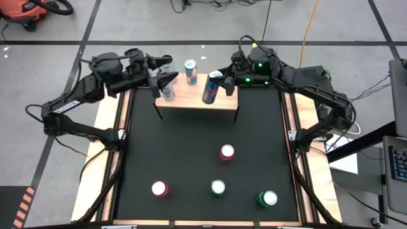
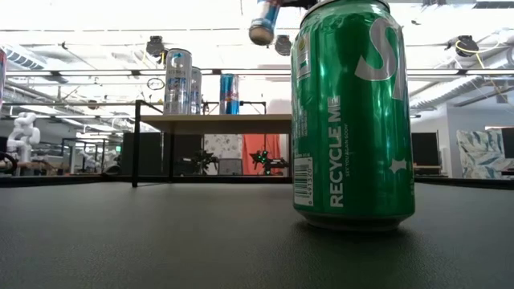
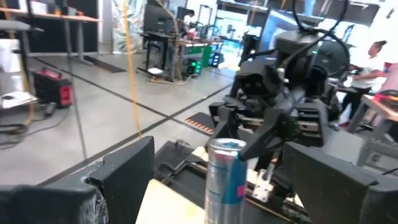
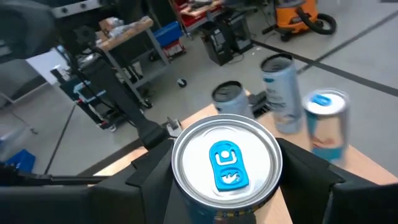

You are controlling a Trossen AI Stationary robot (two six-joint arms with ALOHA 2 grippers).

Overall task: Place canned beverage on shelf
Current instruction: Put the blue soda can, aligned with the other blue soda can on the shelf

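The light-wood shelf (image 1: 197, 97) stands on thin black legs at the table's far side, and it also shows in the low view (image 2: 217, 123). Two silver cans (image 2: 177, 80) and a blue-and-silver can (image 1: 190, 71) stand upright on its board. My right gripper (image 1: 219, 81) is shut on another blue can (image 1: 210, 89), tilted above the shelf's right part. My left gripper (image 1: 167, 79) is open and empty over the shelf's left end, above a silver can (image 1: 167, 93). Its fingers (image 3: 124, 168) stand wide apart. My right gripper pinches the blue can's side wall just below its top rim (image 4: 186, 186) between the two fingers (image 4: 149, 171), one on each side. The fingers slant down from the table's far right. The can is lifted clear above the shelf (image 2: 263, 22), tilted, its top (image 4: 227, 160) toward the wrist.
On the black mat nearer the front stand two pink-topped cans (image 1: 227, 152) (image 1: 159, 188) and two green cans (image 1: 218, 187) (image 1: 267, 198); one green can fills the low view (image 2: 353, 112). Wooden rails (image 1: 108, 159) border the mat. People show in the room behind (image 3: 373, 62).
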